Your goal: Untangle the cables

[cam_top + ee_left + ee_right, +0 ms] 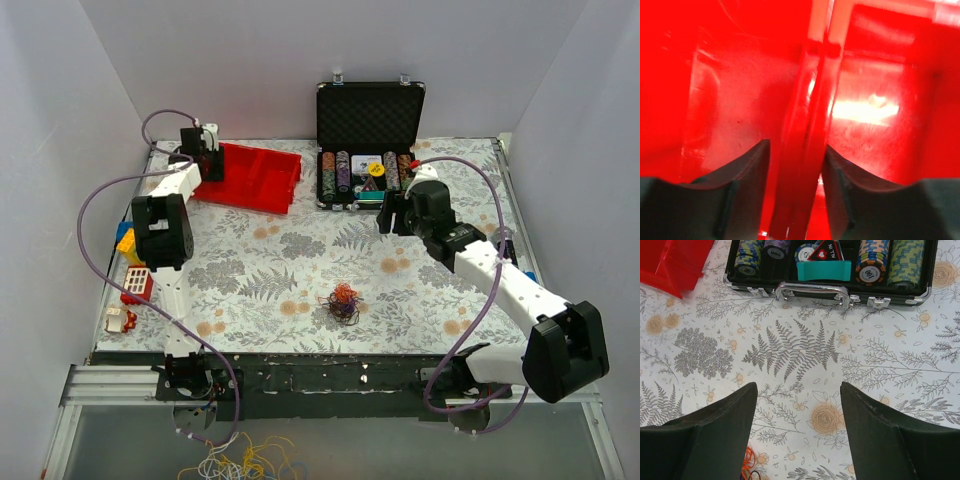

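The cables (342,300) lie as one small clump of orange, purple and dark wire on the flowered surface (270,270). They are near its front edge, about midway between the two arms and well apart from both.

The right gripper (799,430) is wide open and hangs above the surface, between the poker chip case (368,150) and the clump. In its wrist view only a bit of orange shows at the bottom edge.

The left gripper (795,190) is over the red bin (262,178). Its fingers stand narrowly apart on both sides of a divider wall, and I cannot tell if they press it.

I judge the step is the reach. It is better that each gripper takes one outer loop at opposite sides and pulls slowly, not the knot in the middle.

The clump is roundish. It shows no clear long axis and no free end pointing any way.
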### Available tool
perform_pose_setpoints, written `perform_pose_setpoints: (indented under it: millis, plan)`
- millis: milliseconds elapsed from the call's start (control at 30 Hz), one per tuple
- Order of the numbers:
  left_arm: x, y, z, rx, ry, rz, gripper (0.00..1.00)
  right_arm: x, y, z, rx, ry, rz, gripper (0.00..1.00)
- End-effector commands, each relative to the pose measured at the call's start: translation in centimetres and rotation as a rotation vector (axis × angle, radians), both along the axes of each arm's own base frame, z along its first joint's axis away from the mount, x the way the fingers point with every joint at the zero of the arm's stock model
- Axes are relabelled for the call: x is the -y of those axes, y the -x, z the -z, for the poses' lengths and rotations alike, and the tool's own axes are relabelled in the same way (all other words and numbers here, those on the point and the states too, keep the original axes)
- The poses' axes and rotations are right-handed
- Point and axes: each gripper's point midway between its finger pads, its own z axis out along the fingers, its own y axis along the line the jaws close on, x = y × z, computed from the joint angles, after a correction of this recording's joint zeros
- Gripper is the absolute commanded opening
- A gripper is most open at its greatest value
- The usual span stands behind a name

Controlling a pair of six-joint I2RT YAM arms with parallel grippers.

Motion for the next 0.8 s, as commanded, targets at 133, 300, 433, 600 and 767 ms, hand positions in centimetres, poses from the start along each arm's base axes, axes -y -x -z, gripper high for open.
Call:
perform_pose_setpoints:
  millis: [133, 300, 433, 600, 767]
  plan:
    - [1.3, 3.1, -3.0, 0.058, -0.074, 0.068, 0.22, -1.3, -0.9, -1.8, 0.043, -0.032, -0.026, 0.64]
    - [1.8, 7.3, -2.6, 0.032, -0.066, 0.092, 0.12, -2.0, -0.4, -0.8, 0.019, -0.031, -0.053, 0.59]
    - [2.5, 10.9, -3.1, 0.024, -0.060, 0.115, 0.11, -2.8, -0.1, 0.2, 0.002, -0.027, -0.074, 0.59]
    - [4.5, 14.4, -4.4, 0.036, -0.075, 0.157, 0.12, -3.6, 0.3, 1.3, -0.018, -0.037, -0.091, 0.59]
    - [6.8, 16.9, -5.0, 0.043, -0.057, 0.168, 0.12, -4.5, 1.1, 2.3, -0.039, -0.015, -0.111, 0.61]
